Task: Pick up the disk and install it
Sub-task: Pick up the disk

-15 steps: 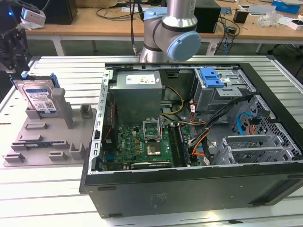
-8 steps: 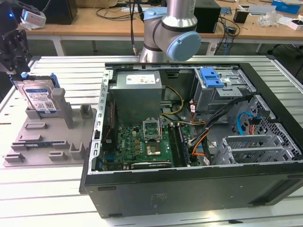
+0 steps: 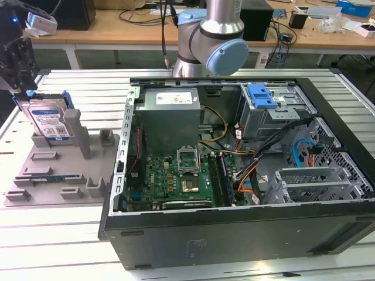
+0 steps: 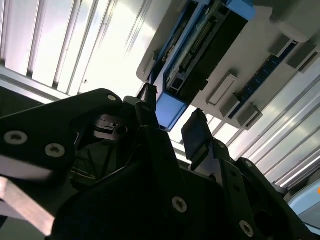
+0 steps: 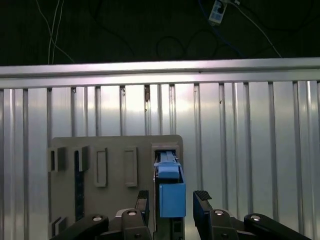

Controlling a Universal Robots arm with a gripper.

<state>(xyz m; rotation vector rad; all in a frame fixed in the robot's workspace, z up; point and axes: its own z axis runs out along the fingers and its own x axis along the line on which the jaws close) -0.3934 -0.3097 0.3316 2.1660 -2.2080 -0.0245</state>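
While disk [image 3: 50,120] stands upright in grey holder [image 3: 53,170] on slatted tabletop [image 3: 88,82], outside open computer case [image 3: 234,228], gripper [image 5: 172,196] hangs over it, fingers [image 5: 201,201] apart, straddling its blue bracket [image 5: 172,206] end, gaps visible both sides.

We log the arm [image 3: 218,29] as a silver-grey metal tube with pale blue rounded joint caps [image 3: 225,55]; a black cable [image 3: 166,35] hangs just beside it; the gripper [image 5: 172,200] is matte black in both wrist views, built of angular linkage plates; round silver screws [image 4: 179,203] sit sunk in them; fingers [image 5: 202,199] dark with squared tips; exterior view shows a white box [image 3: 41,23] and a small blue light [image 3: 14,19] at the wrist.
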